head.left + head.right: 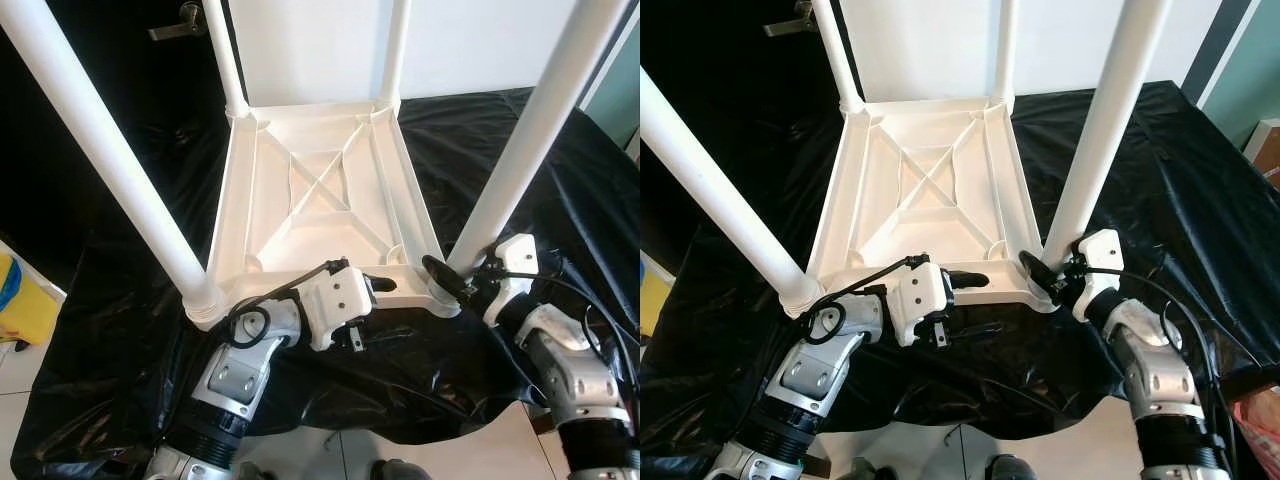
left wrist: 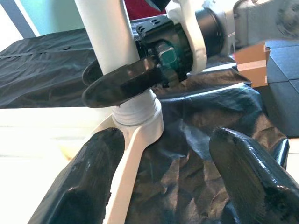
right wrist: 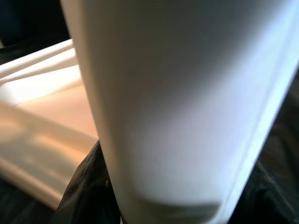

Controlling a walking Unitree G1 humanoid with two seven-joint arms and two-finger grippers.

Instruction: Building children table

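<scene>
While one white table (image 1: pixel 320 180) lies upside down on a black sheet (image 1: pixel 100 300) at frame centre with four legs raised, its lower-right leg (image 1: pixel 530 130) is clasped by the right gripper (image 1: pixel 445 275), and the left gripper (image 1: pixel 375 300) is held open beside the near edge.

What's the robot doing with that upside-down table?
The robot is putting together a small white table that lies upside down on a black plastic sheet. All four white legs stand in its corners. The right gripper is closed around the base of the near right leg, right where it joins the corner. The left gripper rests open at the table's near edge, holding nothing.
</scene>
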